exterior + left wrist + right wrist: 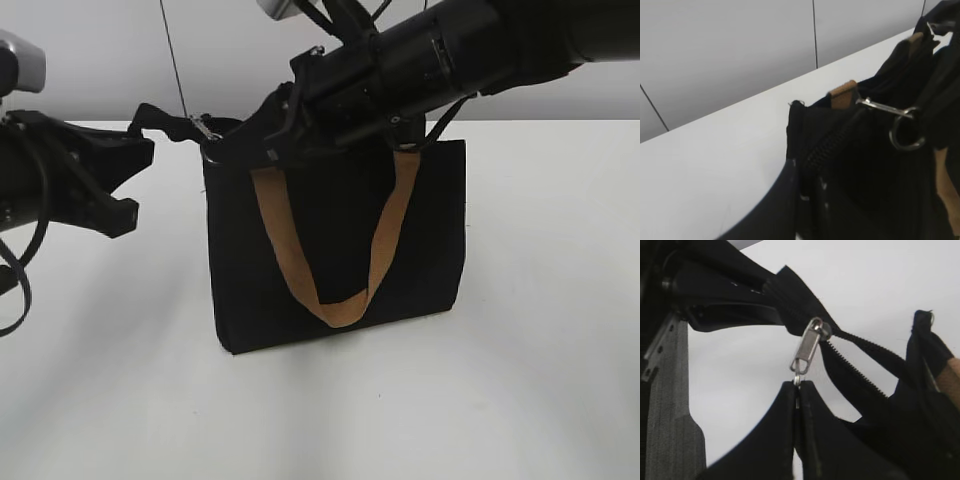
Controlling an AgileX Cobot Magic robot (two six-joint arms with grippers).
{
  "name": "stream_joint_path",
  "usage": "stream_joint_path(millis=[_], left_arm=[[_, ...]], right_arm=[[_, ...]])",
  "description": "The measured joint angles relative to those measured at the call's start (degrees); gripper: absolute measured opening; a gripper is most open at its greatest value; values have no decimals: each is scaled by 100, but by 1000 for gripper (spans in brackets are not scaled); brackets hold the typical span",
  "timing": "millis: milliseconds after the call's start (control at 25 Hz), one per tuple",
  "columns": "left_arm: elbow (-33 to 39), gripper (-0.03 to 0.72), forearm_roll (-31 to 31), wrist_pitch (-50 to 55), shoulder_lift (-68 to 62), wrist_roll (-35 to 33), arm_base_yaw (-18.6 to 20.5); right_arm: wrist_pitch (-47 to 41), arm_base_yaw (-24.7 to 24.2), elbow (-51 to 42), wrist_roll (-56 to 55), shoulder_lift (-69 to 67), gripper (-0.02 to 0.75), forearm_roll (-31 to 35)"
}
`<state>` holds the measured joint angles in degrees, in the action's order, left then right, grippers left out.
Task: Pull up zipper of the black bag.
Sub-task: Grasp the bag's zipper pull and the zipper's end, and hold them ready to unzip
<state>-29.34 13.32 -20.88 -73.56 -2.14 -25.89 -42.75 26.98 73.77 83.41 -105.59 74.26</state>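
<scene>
Right end effector (796, 390), its two dark fingers pressed together, pinches the ring of the zipper (807, 347), which sits just above the fingertips on the black zip. Behind it, the black bag (335, 250) stands upright on the white bench (540, 400). Left end effector (165, 125) appears clamped on the bag's corner tab, just beside the zip's end, though its grip is partly hidden. Judged stage: pull grasped, zip partly open. Next, the right arm should draw the pull along the teeth while the left braces.
</scene>
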Motion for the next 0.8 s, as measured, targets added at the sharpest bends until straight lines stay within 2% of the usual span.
stream_joint_path(millis=[480, 800], left_arm=[[0, 20, 0, 408, 0, 0, 0], [0, 20, 0, 572, 0, 0, 0]], right_arm=[[-401, 0, 0, -578, 47, -1, -2], [-26, 0, 0, -597, 282, -1, 7]])
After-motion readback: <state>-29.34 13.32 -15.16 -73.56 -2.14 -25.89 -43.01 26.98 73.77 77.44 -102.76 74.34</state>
